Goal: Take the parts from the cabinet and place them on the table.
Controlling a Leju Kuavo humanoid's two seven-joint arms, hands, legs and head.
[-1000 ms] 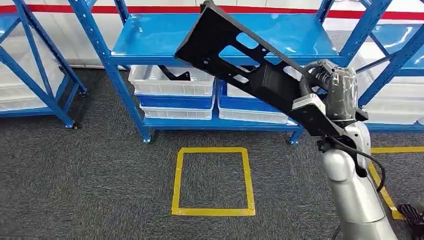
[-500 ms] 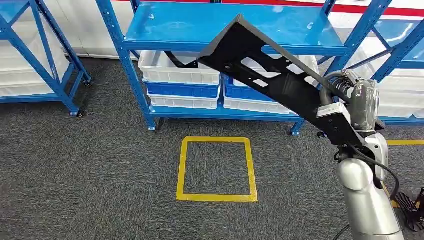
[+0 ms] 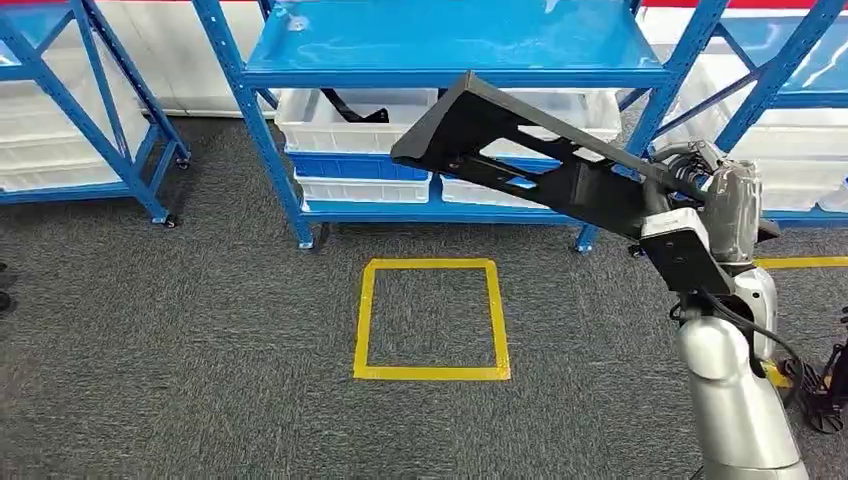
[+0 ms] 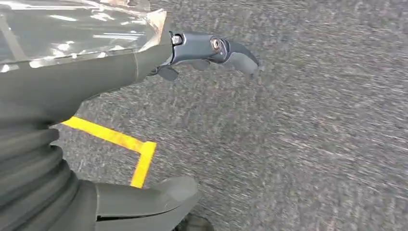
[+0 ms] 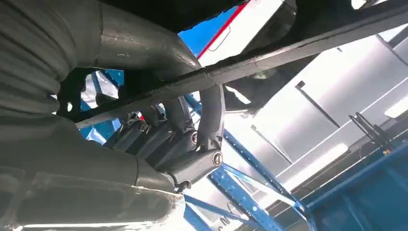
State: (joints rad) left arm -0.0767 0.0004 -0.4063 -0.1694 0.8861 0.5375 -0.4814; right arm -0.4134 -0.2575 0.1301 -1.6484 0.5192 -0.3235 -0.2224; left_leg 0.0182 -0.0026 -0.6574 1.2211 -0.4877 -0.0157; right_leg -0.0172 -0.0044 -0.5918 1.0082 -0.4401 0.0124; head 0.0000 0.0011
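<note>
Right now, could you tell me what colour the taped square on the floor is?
Yellow; the taped square on the grey carpet shows best in the head view.

part [image 3: 520, 165]: lowered, tilted flatter | right hand [image 3: 700, 200]: lower | camera shifted

I see a square outline of yellow tape [image 3: 431, 319] on grey carpet floor [image 3: 180, 340], white plastic bins [image 3: 345, 122] behind.

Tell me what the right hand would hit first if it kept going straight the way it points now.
Probably the blue rack. The right hand points up and left across the head view, carrying the long black part, whose far end would likely reach the shelf edge or the white bins first. Depth is unclear.
</note>
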